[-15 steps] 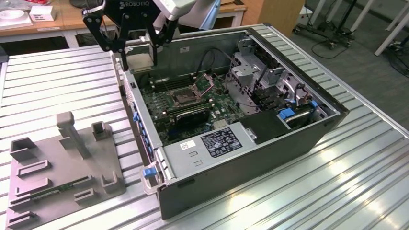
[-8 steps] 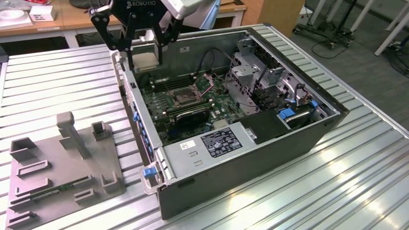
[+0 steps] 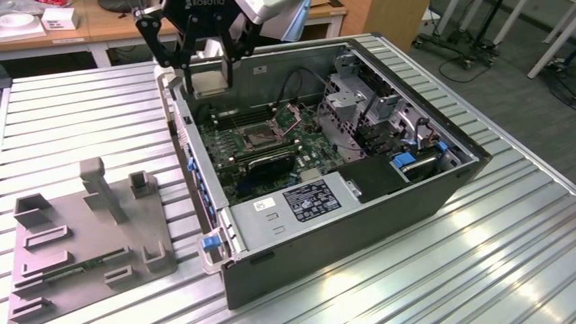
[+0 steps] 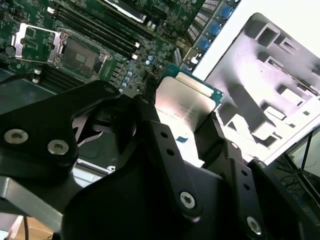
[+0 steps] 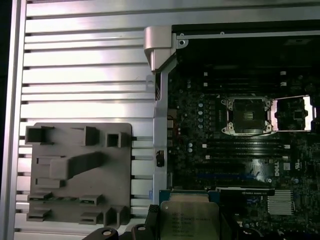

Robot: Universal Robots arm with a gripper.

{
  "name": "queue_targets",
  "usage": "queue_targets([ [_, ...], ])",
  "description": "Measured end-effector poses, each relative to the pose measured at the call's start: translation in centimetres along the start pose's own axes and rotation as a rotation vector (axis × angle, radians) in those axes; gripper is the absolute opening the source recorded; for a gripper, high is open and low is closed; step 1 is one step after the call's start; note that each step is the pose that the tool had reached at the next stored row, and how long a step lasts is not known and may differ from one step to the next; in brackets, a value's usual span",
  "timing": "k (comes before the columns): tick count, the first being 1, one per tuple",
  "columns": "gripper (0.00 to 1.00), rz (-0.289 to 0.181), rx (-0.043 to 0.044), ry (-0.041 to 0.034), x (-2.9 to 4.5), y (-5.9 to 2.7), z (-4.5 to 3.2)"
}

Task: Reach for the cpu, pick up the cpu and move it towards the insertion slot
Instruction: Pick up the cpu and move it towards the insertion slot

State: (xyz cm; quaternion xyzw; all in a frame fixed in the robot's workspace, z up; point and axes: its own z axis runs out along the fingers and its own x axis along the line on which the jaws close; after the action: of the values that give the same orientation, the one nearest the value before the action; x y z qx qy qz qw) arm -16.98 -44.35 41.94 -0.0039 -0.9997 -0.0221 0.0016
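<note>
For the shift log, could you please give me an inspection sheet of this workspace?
Surface: ribbed metal table, carrying an open computer case.
Job's things: cpu held in the air above the case edge; insertion slot open, unfilled.
Clutter: gray fixture plate holding a green memory stick.
Grippers: gripper shut on the cpu.
Cables: black wires inside the case.
Surroundings: wooden desk, floor cables.

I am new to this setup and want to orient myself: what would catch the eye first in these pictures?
First, the open computer case on the slatted metal table, its green motherboard exposed with the insertion slot near the middle. Next, the black gripper above the case's edge, shut on the cpu. The gray fixture plate lies at the exterior view's left.
</note>
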Motion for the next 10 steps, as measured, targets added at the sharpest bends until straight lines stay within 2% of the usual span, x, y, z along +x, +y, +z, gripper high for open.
queue_targets([
  [4, 0.55, 0.0, -0.0001, 0.0, -0.33, 0.62, 0.05],
  [10, 0.55, 0.0, -0.0001, 0.0, -1.07, 1.11, 0.07],
])
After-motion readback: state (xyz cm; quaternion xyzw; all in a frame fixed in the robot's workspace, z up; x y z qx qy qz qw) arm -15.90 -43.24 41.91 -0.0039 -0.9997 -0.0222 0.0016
